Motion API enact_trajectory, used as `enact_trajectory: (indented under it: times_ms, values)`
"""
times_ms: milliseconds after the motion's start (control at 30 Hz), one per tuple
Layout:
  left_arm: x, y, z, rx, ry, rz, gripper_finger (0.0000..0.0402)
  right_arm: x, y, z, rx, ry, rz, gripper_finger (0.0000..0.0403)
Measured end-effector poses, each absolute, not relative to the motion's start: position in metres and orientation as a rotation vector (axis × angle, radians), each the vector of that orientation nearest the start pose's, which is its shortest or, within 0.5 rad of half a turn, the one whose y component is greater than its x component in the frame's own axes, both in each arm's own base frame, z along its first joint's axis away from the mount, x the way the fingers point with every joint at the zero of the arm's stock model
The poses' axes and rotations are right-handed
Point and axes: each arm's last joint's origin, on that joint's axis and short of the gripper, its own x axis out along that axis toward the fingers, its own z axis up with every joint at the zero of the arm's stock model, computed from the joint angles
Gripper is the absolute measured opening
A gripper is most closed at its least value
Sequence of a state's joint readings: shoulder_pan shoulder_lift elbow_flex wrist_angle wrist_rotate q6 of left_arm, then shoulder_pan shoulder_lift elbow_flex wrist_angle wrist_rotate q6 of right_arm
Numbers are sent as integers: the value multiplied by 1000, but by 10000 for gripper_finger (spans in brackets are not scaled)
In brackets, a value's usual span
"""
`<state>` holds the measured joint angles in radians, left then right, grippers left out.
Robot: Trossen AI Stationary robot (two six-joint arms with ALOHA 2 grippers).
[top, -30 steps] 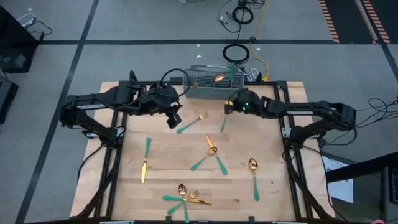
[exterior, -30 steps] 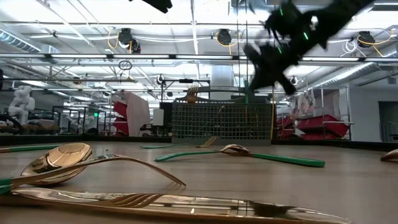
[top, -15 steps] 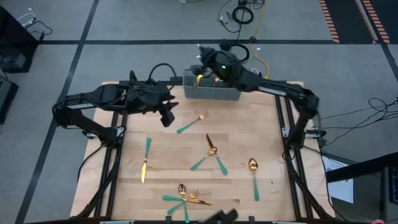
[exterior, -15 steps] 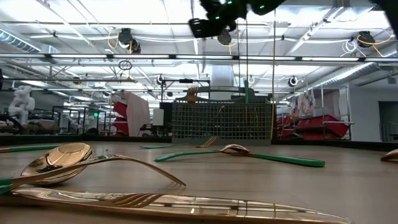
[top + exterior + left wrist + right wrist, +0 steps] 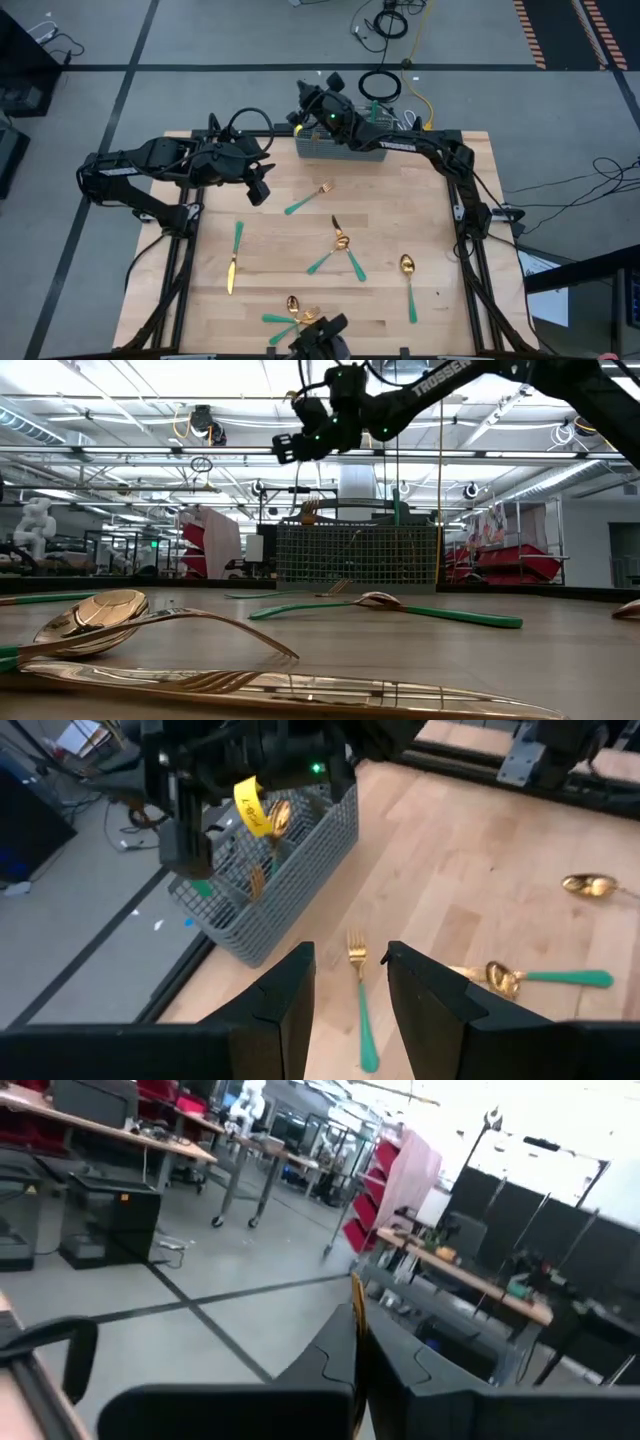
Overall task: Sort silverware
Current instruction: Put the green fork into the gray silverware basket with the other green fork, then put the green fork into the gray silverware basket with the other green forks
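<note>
Desk (image 5: 430,210): pale wooden top in a dark frame. Wire-mesh caddy (image 5: 340,148) stands at the far edge, near the middle.

Lying on the desk, placed from the caddy:
- fork (image 5: 308,198), just in front;
- crossed spoon and knife, farther forward, mid-desk;
- single spoon (image 5: 409,285), forward and to the right;
- knife (image 5: 234,257), forward and to the left;
- cluster of spoon, fork and knife (image 5: 295,315), at the near edge.

All have gold heads and green handles.

High cam straight down on whole surface (image 5: 420,210); low cam level w/ it; both share caddy (image 5: 340,150), as does left wrist cam
</note>
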<state>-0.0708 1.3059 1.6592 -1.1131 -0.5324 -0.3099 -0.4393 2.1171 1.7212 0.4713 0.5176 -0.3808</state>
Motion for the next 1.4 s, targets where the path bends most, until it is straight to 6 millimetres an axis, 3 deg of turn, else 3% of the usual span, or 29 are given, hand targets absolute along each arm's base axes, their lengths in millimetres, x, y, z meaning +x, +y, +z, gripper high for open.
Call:
enact_trajectory:
  times_ms: [133, 433, 667, 1133, 1267, 1400]
  values:
    - [227, -1, 435, -61, 657, 546, 134, 450, -228, 278, -303, 171, -949, 0]
    - [227, -1, 435, -60, 658, 546, 134, 449, -234, 257, -276, 311, -918, 0]
    - [227, -1, 435, -58, 658, 548, 134, 450, -236, 256, -257, 290, -847, 2]
    - [226, -1, 434, -50, 680, 550, 134, 455, -221, 259, -332, 324, -803, 100]
    - [225, -1, 433, -45, 695, 551, 134, 448, -208, 283, -394, 353, -775, 123]
    - [224, -1, 432, -44, 703, 552, 134, 419, -171, 344, -428, 389, -714, 137]
